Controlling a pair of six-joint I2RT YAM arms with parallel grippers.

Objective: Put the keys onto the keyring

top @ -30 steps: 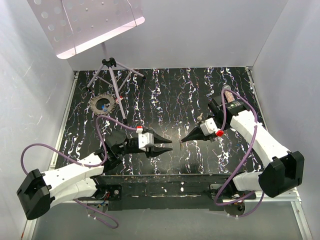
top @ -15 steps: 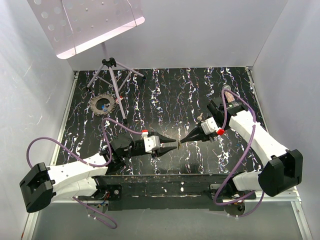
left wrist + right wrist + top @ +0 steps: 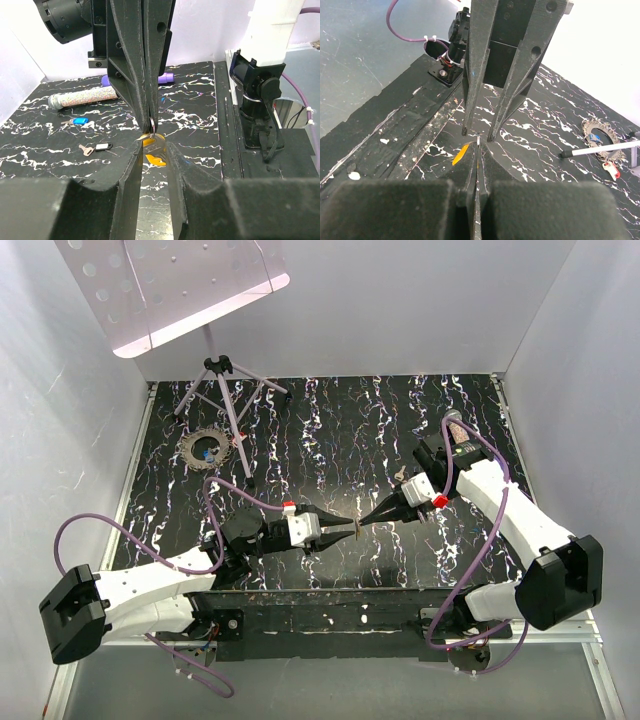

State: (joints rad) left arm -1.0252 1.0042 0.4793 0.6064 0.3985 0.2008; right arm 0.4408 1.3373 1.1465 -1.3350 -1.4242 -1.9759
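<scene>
Now I am pinching the keyring [image 3: 151,126] in the closed right gripper [image 3: 361,522], its yellow-headed key [image 3: 155,154] dangling mid-air; the left gripper [image 3: 351,523], jaws narrowly apart, is straddling it. Probably light and slippery, so I am aiming for its flat plastic head.

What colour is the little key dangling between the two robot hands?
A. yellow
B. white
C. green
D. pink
A: the key pinched at the tip of the right fingers has a yellow head, and the left fingers stand apart on either side of it.
</scene>
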